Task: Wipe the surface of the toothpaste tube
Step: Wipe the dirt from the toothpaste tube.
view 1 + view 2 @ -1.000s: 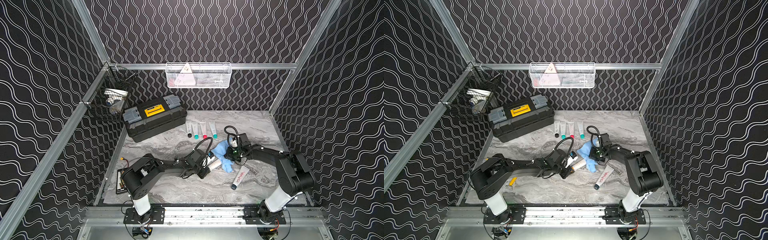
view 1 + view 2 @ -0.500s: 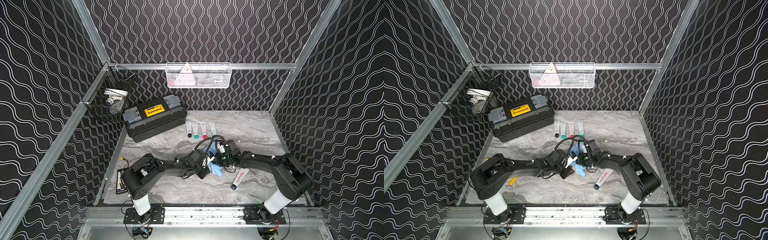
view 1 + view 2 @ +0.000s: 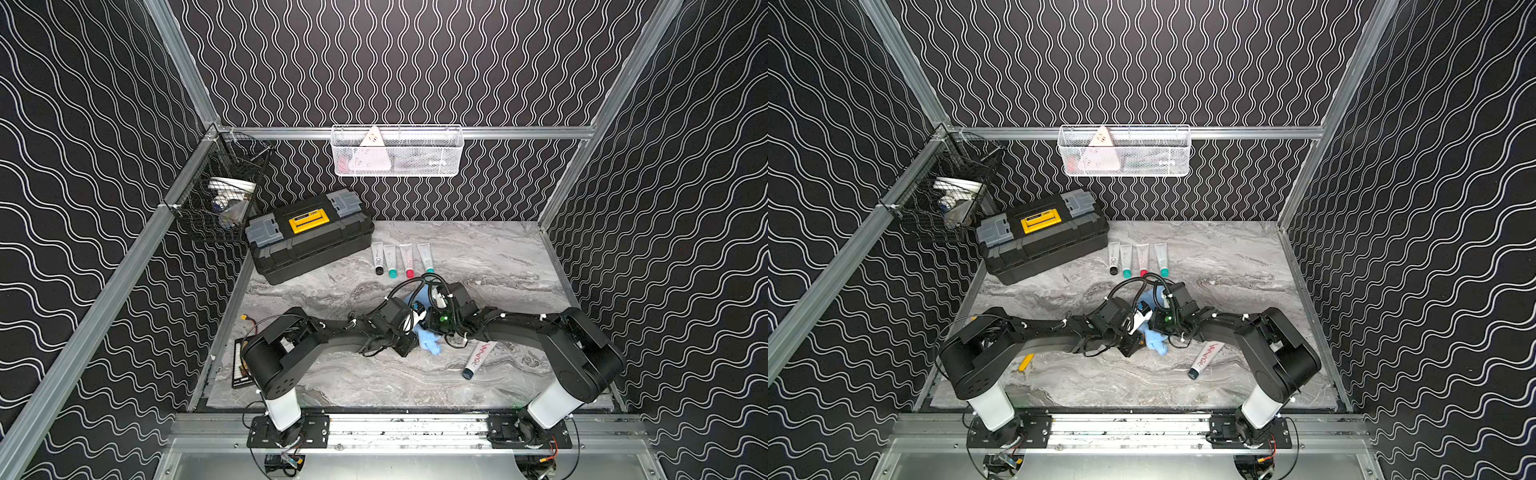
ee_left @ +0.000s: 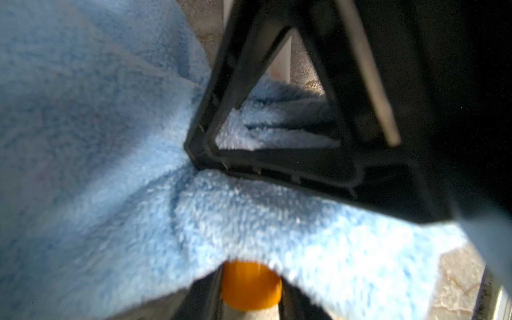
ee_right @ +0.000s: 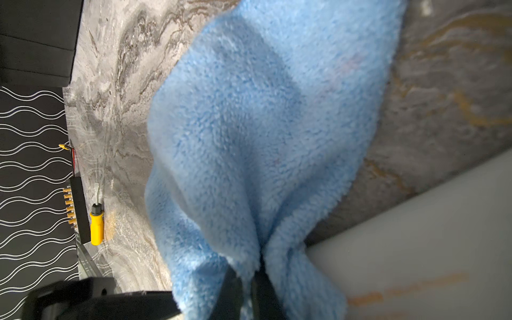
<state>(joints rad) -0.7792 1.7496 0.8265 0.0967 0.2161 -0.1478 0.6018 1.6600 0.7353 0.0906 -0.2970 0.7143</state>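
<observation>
Left gripper (image 4: pixel 249 300) clamped on toothpaste tube (image 4: pixel 250 285), mid-desk (image 3: pixel 374 386). Tube's long axis points right toward right gripper (image 5: pixel 248 293), which is pinched on blue cloth (image 5: pixel 249 138) draped over the tube.

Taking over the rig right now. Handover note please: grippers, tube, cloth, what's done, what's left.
Left gripper: shut on the toothpaste tube, fingers either side of it by the orange cap.
Right gripper: shut on the blue cloth, a fold pinched between the fingers.
Where: both meet mid-table; the cloth drapes over the tube's cap end.
Done: both grasped, cloth on the tube.
Left: wipe along the tube; how much is already wiped cannot be told.
</observation>
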